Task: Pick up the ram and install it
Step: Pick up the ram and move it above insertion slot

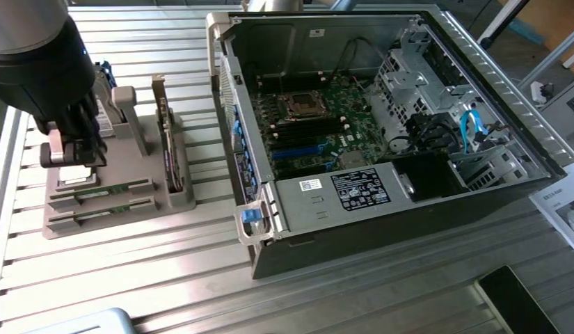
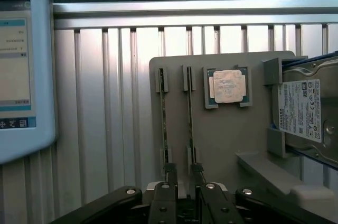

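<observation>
At the exterior view's left, we are seeing the claw hanging partly open over the left end of the gray holder, gripping nothing. The two ram sticks are sitting in their slots in that holder, close to the claw's fingertips. Next, an expansion card is standing upright. Rightmost, the open computer case is resting on the tabletop.

Thick arm, grey above, black below. Black gripper of hinged links, round silver screws at the joints, two slim black fingers. Pale blocks on its sides in exterior view.
</observation>
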Controlling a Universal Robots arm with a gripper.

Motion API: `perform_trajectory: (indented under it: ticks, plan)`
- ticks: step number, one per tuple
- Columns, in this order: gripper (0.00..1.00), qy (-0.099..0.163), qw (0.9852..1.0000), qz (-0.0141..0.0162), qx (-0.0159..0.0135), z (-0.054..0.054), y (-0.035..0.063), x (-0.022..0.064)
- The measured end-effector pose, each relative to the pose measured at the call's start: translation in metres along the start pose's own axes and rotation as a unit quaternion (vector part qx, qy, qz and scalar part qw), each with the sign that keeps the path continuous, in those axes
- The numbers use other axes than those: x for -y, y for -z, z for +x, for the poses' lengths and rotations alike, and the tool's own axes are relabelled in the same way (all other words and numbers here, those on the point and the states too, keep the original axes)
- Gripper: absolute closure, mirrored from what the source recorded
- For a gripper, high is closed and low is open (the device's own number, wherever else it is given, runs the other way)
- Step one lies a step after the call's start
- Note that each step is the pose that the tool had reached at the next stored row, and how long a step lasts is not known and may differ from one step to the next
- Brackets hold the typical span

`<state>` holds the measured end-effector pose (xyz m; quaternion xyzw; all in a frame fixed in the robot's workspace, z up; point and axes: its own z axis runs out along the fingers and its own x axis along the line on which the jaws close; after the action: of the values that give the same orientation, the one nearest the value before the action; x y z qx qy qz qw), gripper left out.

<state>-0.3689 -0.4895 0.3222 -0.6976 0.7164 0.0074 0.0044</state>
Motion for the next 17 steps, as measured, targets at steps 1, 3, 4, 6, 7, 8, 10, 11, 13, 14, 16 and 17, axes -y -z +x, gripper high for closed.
perform_trajectory:
  ticks: [1, 3, 4, 6, 7, 8, 10, 11, 13, 14, 16, 17]
  plan:
    - [0.76, 0.000, 1.0000, 0.0000, 0.0000, 0.001, -0.0003, 0.0000]
    - [0.76, 0.000, 1.0000, 0.0001, 0.0001, 0.003, -0.0023, 0.0001]
    - [0.76, 0.000, 1.0000, 0.0000, 0.0000, 0.003, -0.0035, 0.0001]
    - [0.76, 0.000, 1.0000, 0.0000, 0.0000, 0.006, -0.0056, 0.0002]
    - [0.76, 0.000, 1.0000, 0.0000, 0.0000, 0.007, -0.0062, 0.0002]
    - [0.76, 0.000, 1.0000, 0.0001, 0.0000, 0.009, -0.0073, 0.0003]
    - [0.76, 0.000, 1.0000, 0.0000, 0.0000, 0.011, -0.0088, 0.0003]
    - [0.76, 0.000, 1.0000, 0.0000, 0.0000, 0.011, -0.0098, 0.0003]
    - [0.76, 0.000, 1.0000, -0.0002, 0.0000, 0.013, -0.0122, 0.0004]
    - [0.76, 0.000, 1.0000, -0.0003, 0.0000, 0.014, -0.0138, 0.0004]
    - [0.76, 0.000, 1.0000, -0.0003, 0.0000, 0.015, -0.0180, 0.0005]
    - [0.76, 0.000, 1.0000, -0.0003, 0.0000, 0.016, -0.0200, 0.0005]
